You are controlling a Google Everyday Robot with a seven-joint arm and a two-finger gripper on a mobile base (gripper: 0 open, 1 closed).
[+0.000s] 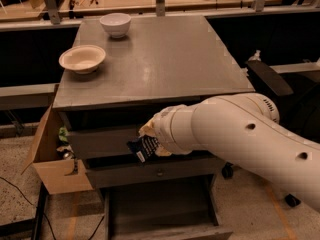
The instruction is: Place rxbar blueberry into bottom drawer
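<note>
Two bowls, one cream bowl (82, 58) and one white bowl (115, 24), are sitting on the cabinet top (165, 66); three drawers are showing, the bottom drawer (170, 233) lying open; the arm (240, 134) is reaching leftward from the right; its gripper (150, 143) is pinching the single rxbar blueberry (141, 148) before the upper drawers (100, 143).

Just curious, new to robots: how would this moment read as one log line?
gripper: before upper grey drawers | jaws: shut on dark navy flat snack bar | wide grey bottom drawer: open, bar not yet in
</note>
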